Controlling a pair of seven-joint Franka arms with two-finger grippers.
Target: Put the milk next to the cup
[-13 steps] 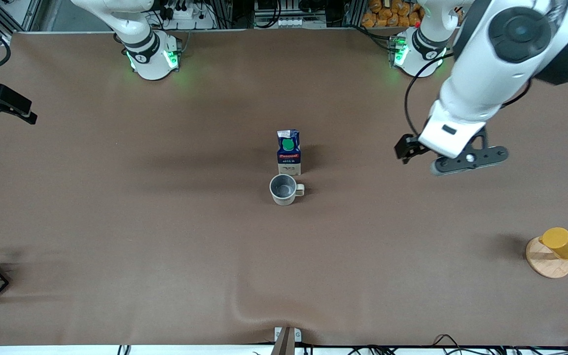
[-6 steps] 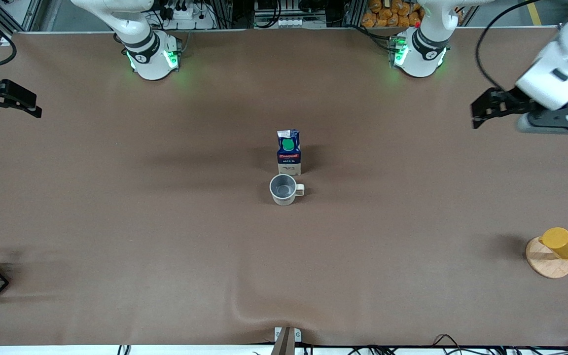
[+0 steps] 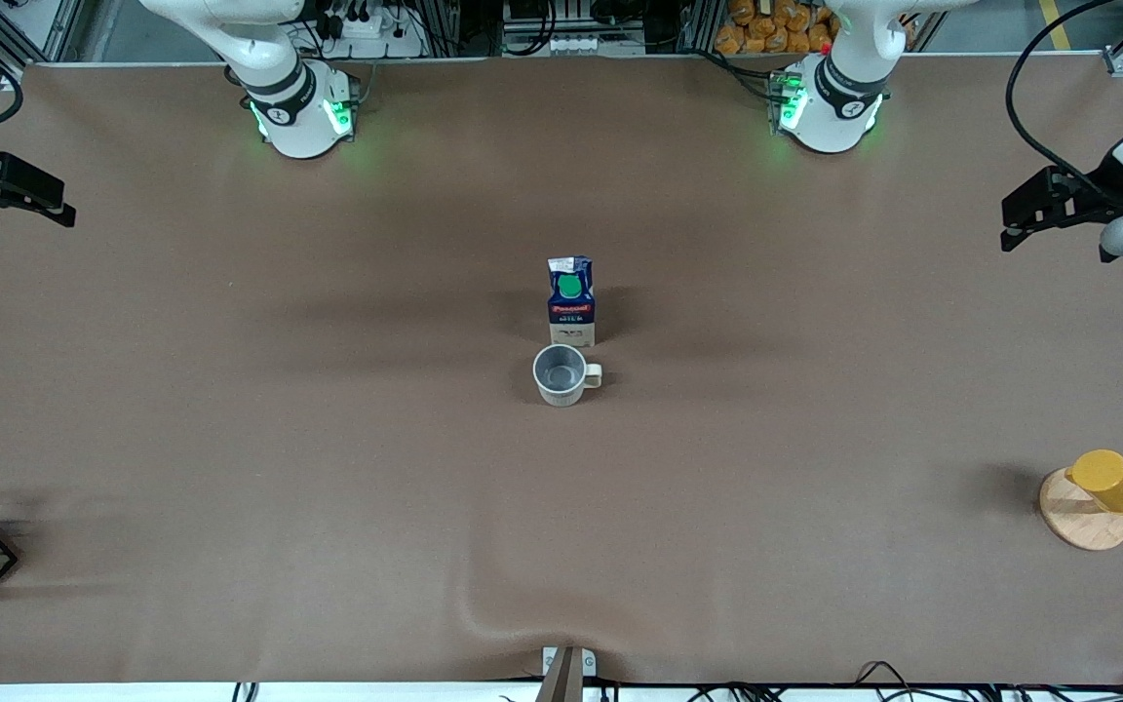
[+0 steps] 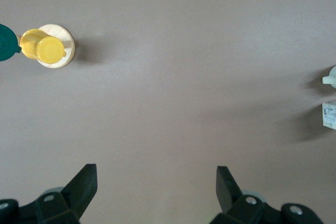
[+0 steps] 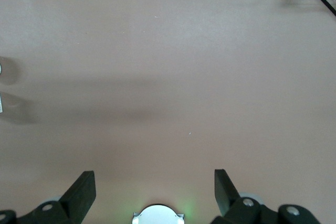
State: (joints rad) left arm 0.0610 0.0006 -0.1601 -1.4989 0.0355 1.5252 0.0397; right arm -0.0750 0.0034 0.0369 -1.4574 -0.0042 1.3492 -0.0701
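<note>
Two grippers, and you can see both are spread wide and carrying nothing. Your left gripper (image 4: 156,187) hangs in the air over bare table at the left arm's end, its fingers (image 4: 84,182) far apart. Your right gripper (image 5: 155,190) is up over the right arm's end, jaws just as wide.

Look mid-table: the milk (image 3: 571,301) stands upright, green cap showing, and the cup (image 3: 561,374) sits just beside it, nearer to the front camera, mouth up. You cannot tell from the front view whether the two touch.

Over at the left arm's end you have a yellow cup (image 3: 1114,480) on a wooden disc (image 3: 1078,517), well apart from the pair.
</note>
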